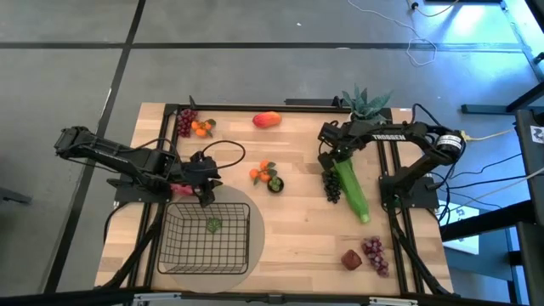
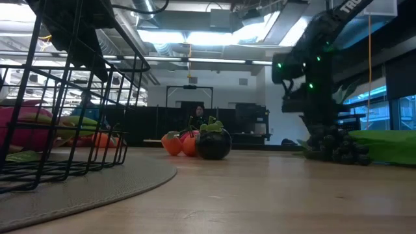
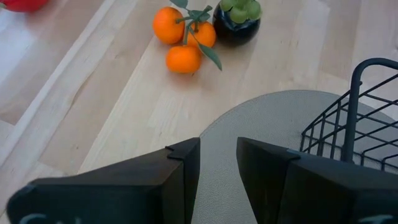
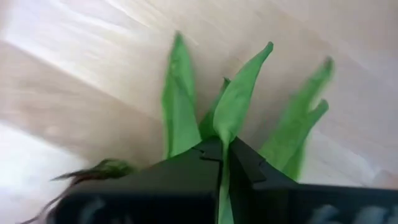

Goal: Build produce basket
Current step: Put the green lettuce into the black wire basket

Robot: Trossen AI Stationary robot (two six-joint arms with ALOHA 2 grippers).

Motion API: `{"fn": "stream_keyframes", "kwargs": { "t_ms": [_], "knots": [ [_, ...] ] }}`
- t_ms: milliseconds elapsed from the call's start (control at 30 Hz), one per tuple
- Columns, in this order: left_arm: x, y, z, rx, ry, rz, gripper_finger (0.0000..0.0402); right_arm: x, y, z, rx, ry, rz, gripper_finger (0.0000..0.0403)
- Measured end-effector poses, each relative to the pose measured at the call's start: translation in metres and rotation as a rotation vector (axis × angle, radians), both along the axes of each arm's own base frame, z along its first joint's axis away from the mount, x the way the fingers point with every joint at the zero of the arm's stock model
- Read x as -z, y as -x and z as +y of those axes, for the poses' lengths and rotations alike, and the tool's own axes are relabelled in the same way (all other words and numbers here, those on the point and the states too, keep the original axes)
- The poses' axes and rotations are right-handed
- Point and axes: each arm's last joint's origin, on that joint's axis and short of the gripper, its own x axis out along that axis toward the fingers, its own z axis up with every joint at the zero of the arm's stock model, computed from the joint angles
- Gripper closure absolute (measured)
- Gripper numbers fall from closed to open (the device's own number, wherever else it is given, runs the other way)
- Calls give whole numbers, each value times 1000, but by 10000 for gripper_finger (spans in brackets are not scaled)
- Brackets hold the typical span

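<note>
The black wire basket (image 1: 208, 236) sits on a round grey mat, with a small green piece (image 1: 213, 225) inside it. My left gripper (image 1: 206, 195) hovers open over the mat by the basket's far rim (image 3: 357, 106) and holds nothing. A pink fruit (image 1: 178, 189) lies beside that arm. My right gripper (image 1: 331, 160) is shut on the leafy end of the long green stalk (image 1: 353, 194). Dark grapes (image 1: 331, 187) lie against the stalk. Oranges (image 1: 262, 173) with a dark round fruit (image 1: 274, 184) lie mid-table, and the mango (image 1: 266, 120) lies near the far edge. My right gripper pinches a green leaf (image 4: 224, 163) at the stalk's leafy far end between its two fingers, coming from above. Other leaves (image 4: 177, 93) fan out past the fingertips. The thick near end of the stalk (image 1: 364, 214) lies on the table.
A spiky potted plant (image 1: 365, 104) stands at the far edge behind the right gripper. Red grapes (image 1: 185, 123) with oranges (image 1: 201, 128) lie at the far left. A red-purple grape bunch (image 1: 375, 253) and a dark red fruit (image 1: 350, 259) lie at the near right.
</note>
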Motion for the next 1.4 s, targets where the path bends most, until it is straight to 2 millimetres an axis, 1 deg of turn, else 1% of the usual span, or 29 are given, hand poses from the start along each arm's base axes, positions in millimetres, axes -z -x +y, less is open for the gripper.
{"fn": "stream_keyframes", "kwargs": {
  "t_ms": [167,333,567,733,967,1133,1267,1400],
  "knots": [
    [0,0,0,1,0,-1,308,-28,-17,9,-86,32,2,402],
    [0,0,0,0,0,-2,308,-64,-33,17,-145,118,13,402],
    [0,0,0,0,0,-2,308,-120,-44,26,-173,226,6,403],
    [0,0,0,1,0,-3,308,-157,-48,34,-187,295,-41,403],
    [-6,-2,0,0,15,-72,308,-208,-57,49,-226,394,-214,403],
    [-14,1,0,-1,30,-143,308,-239,-66,61,-297,465,-399,403],
    [-23,8,2,-10,35,-207,308,-258,-74,68,-348,510,-545,403],
    [-32,18,4,-6,42,-266,308,-271,-84,76,-410,525,-691,403]
  ]
}}
